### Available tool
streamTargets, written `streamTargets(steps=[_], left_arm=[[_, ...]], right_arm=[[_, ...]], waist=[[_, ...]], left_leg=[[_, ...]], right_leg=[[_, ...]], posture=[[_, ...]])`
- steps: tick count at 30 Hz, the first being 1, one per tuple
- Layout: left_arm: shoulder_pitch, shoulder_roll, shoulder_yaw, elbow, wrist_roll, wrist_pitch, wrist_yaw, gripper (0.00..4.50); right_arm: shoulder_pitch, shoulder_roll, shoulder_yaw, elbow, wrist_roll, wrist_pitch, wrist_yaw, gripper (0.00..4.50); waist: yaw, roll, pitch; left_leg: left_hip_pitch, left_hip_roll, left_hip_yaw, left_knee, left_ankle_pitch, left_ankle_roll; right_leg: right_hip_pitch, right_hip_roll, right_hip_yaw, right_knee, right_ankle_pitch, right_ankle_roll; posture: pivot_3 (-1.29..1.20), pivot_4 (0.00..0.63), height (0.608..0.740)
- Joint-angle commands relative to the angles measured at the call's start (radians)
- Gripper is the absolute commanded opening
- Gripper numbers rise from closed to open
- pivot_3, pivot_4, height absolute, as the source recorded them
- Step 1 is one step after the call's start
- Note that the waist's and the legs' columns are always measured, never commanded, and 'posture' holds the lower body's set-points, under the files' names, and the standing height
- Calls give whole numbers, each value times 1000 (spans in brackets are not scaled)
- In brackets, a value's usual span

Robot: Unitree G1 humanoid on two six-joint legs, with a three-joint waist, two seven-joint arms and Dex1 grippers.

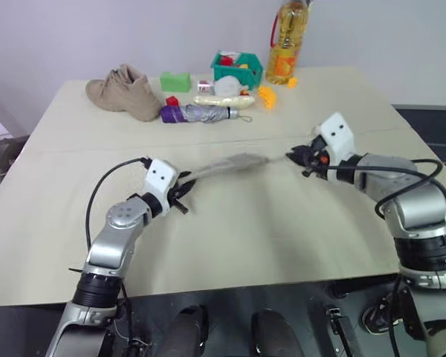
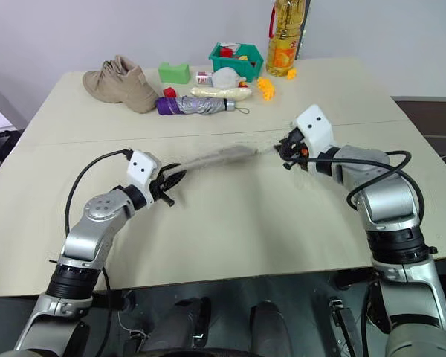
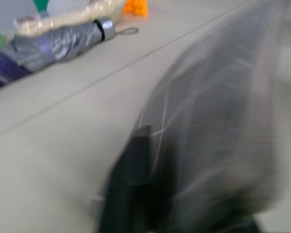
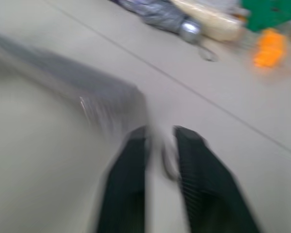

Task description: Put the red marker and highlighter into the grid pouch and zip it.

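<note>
Left claw at the grid pouch's near end, grip unclear in blur. Pouch is blurred between the arms well above the tabletop, probably mid-release. Right claw narrowly parted, empty, just past the far end. Marker and highlighter unseen, presumably inside.

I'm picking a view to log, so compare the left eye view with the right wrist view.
Left eye view alone: the tan shoe, the oil bottle, the green block and the left pincer at the grid pouch's near end.

Right wrist view alone: the right pincer's two black fingers close up, apart beside the pouch's end.

Both: the pouch, the folded umbrella, the green basket, the table.
</note>
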Motion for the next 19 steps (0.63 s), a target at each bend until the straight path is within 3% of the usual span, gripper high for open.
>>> streamTargets(steps=[1,3,4,13,19], left_arm=[[70,38,41,-101,-41,35,-23,3190],[133,58,66,-143,-57,52,-26,4235],[166,65,84,-162,-67,62,-22,4460],[439,72,304,-230,-93,47,66,4460],[512,74,355,-208,-90,-7,80,4460]], right_arm=[[66,-45,-57,-73,35,-56,57,3044],[122,-56,-83,-77,27,-107,56,4061],[147,-58,-101,-68,25,-127,51,4129],[349,-40,-297,100,97,-282,106,4129],[382,-40,-286,156,85,-320,125,4129]], waist=[[1,0,0],[1,0,0],[1,0,0],[5,0,0],[5,1,0]], left_leg=[[0,0,0,0,0,0],[0,0,0,0,0,1],[0,0,0,0,0,1],[1,0,0,0,-1,1],[2,0,0,0,-1,1]], right_leg=[[0,0,0,0,0,0],[0,0,0,-1,0,0],[1,0,0,-1,0,0],[2,-1,0,-2,0,0],[3,-3,0,-2,0,-1]], posture=[[0,150,739],[0,150,739],[0,150,739],[0,150,739],[0,150,739]])
